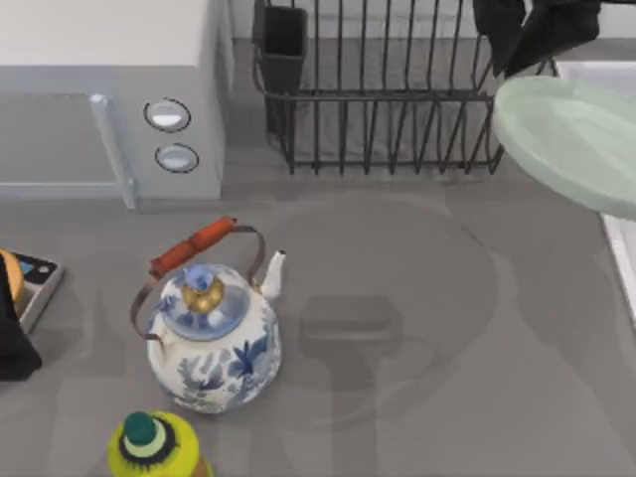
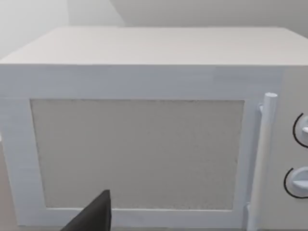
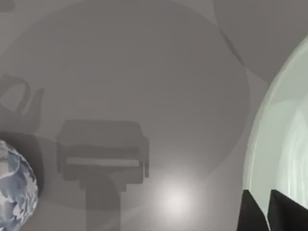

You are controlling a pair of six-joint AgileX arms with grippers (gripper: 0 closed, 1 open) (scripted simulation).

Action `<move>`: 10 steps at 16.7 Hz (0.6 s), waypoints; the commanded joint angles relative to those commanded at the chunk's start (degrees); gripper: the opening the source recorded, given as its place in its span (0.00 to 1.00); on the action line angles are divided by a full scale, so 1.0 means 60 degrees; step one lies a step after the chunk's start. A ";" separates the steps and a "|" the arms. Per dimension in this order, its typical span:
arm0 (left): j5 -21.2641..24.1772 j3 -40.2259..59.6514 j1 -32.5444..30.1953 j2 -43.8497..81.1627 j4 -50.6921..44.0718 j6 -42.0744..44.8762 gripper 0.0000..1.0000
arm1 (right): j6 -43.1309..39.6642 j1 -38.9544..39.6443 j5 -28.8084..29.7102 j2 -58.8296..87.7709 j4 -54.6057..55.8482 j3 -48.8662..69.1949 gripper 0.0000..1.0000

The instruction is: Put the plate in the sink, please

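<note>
Right gripper (image 1: pixel 517 65) up at top right of top view, fingers (image 3: pixel 255 211) clamped on far rim of plate (image 1: pixel 576 139). Plate lifted off table (image 1: pixel 417 298), tilted, beside dish rack (image 1: pixel 378 109), its right part over sink's (image 1: pixel 621 243) pale left rim at right edge. Plate's round shadow lies on table. Teapot (image 1: pixel 214 338) stands well left of plate. Left gripper (image 2: pixel 94 216) low at left, facing microwave (image 2: pixel 144 134); grip state: cannot tell.
</note>
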 joint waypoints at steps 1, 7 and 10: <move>0.0000 0.0000 0.0000 0.0000 0.0000 0.0000 1.00 | -0.0401 -0.0408 -0.0003 0.0384 0.0031 0.0188 0.00; 0.0000 0.0000 0.0000 0.0000 0.0000 0.0000 1.00 | -0.3840 -0.3910 -0.0025 0.3108 0.0402 0.1415 0.00; 0.0000 0.0000 0.0000 0.0000 0.0000 0.0000 1.00 | -0.4797 -0.4869 -0.0033 0.3981 0.0583 0.1762 0.00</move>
